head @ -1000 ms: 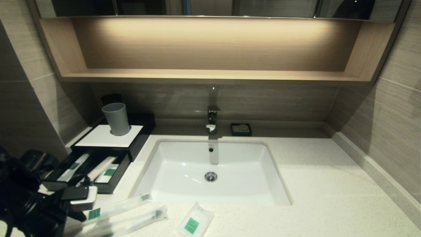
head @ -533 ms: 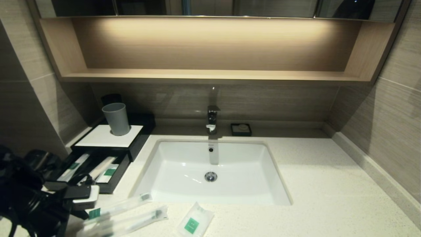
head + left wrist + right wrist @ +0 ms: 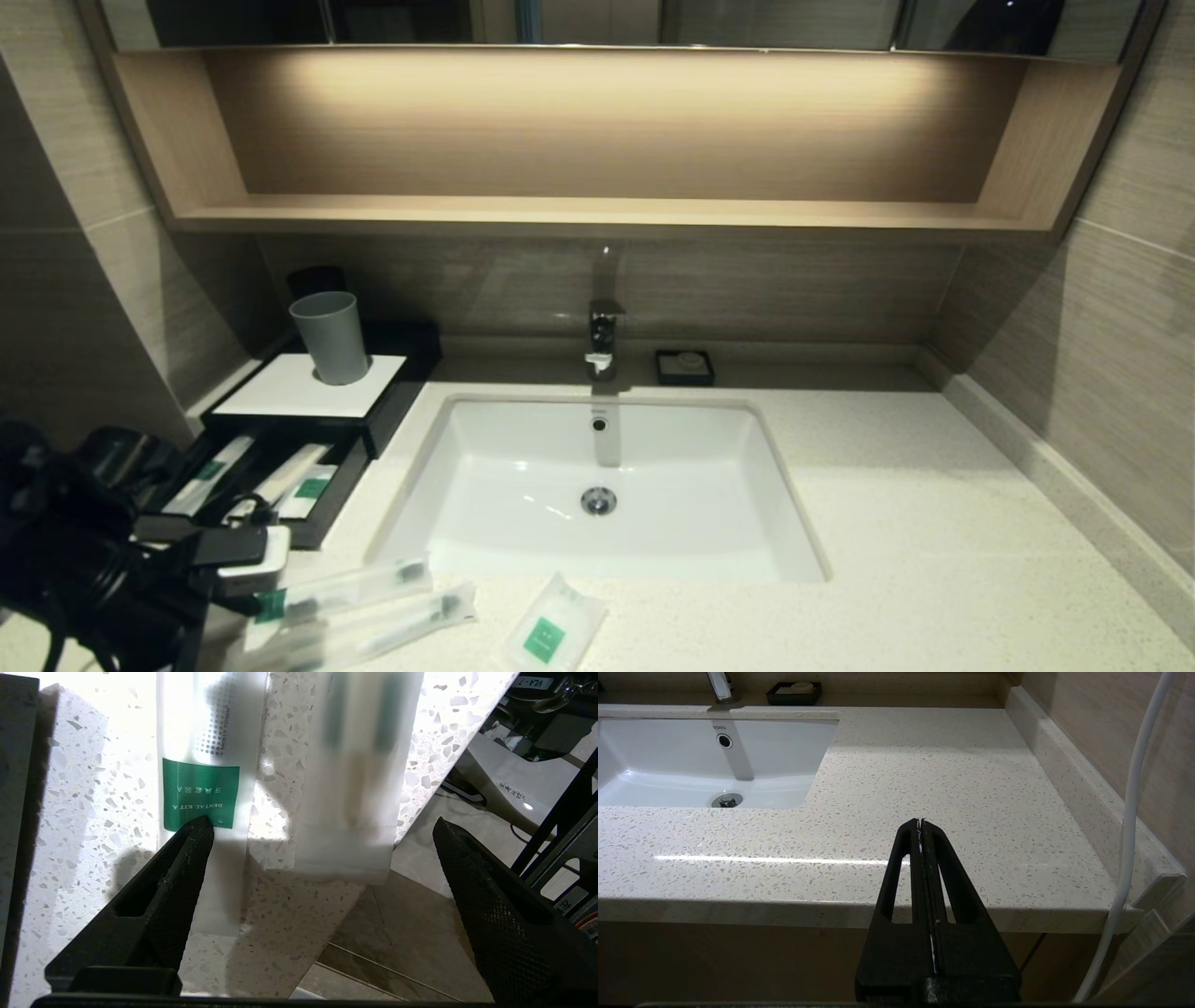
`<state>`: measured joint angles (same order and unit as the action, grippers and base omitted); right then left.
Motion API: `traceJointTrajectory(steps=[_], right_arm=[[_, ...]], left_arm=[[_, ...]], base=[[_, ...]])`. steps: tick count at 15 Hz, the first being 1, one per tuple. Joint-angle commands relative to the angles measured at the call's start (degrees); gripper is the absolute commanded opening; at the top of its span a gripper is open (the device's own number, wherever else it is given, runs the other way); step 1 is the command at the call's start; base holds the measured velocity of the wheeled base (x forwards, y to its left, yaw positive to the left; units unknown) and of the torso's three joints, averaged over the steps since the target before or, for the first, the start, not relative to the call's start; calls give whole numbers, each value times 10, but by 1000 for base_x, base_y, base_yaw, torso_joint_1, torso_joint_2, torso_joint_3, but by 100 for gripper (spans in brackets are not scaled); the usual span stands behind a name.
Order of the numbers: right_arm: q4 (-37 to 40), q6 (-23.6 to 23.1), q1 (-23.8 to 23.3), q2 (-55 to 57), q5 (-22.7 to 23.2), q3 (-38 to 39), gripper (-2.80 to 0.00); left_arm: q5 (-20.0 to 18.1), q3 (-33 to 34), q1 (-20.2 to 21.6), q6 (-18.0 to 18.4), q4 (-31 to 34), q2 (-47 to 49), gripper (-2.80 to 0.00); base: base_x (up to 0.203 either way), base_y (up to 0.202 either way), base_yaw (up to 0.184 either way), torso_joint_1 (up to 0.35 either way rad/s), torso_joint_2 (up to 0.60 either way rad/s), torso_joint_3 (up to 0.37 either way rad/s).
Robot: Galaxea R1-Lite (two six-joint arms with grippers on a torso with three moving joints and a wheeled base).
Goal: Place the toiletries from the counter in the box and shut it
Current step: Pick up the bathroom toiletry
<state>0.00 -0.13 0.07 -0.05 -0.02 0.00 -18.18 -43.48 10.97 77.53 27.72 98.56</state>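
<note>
Looking down from the head: left claw (image 3: 245, 571) sits at 8 o'clock of the sink (image 3: 597, 485), jaws wide, empty. Two toothbrush packets (image 3: 355, 607) lie on the desk (image 3: 934, 523) toward 3 o'clock of it, long axes along that line; sachet (image 3: 553, 630) beyond. Box (image 3: 308, 397) drawer open at 12.

Left wrist: labelled packet (image 3: 201, 793) near one finger, second packet (image 3: 355, 788) between the jaws.

Right wrist: right claw (image 3: 922, 826) closed, parked well apart.
</note>
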Motion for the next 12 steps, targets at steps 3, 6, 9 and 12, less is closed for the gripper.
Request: traceJointTrajectory(steps=[3, 6, 9, 12], right_arm=[[0, 0, 0, 0, 0, 1, -280], [0, 0, 0, 0, 0, 1, -280], [-1, 0, 0, 0, 0, 1, -280], [0, 0, 0, 0, 0, 1, -280]], left_arm=[[0, 2, 0, 4, 1, 1, -110], [-3, 2, 0, 4, 1, -3, -280], [-4, 2, 0, 4, 1, -6, -280], [-4, 2, 0, 4, 1, -3, -280]], base=[[0, 0, 0, 0, 0, 0], [0, 0, 0, 0, 0, 0], [0, 0, 0, 0, 0, 0], [0, 0, 0, 0, 0, 0]])
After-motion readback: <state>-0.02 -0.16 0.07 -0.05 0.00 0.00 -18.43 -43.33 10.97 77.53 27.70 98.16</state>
